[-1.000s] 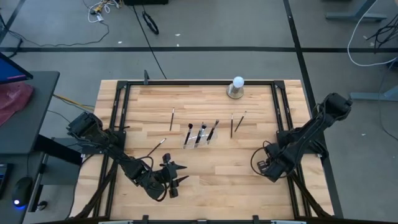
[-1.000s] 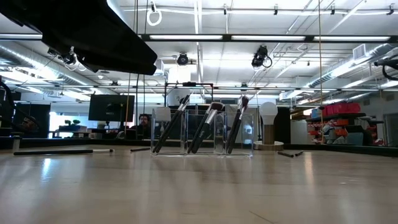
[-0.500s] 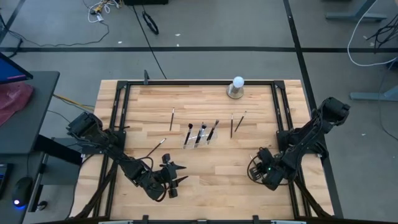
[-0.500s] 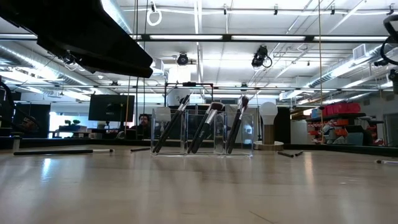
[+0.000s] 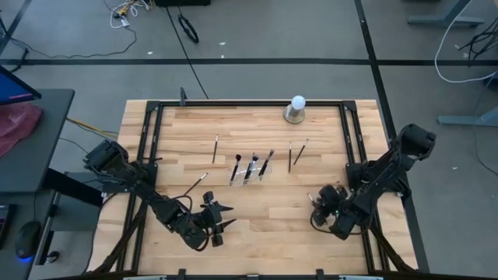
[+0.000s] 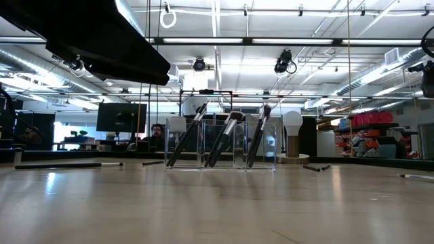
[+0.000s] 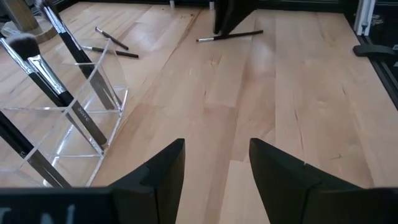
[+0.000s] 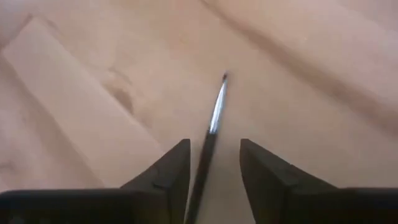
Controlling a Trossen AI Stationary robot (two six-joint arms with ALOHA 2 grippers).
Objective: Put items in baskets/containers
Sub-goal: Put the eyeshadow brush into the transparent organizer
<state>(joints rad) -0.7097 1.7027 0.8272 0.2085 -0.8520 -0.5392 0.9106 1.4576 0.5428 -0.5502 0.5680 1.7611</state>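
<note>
Brush [image 8: 212,118]: thin, dark, silvery ferrule.

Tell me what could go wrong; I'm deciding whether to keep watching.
The right gripper, open, straddles a thin brush lying flat on the table; closing may roll or miss it. The clear holder already carries three leaning brushes, so inserting another could tip it. The left gripper waits open near the front.

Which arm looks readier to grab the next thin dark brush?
The right. Its gripper is open with a thin dark brush lying between its fingers, while the left gripper hangs open over bare wood.
</note>
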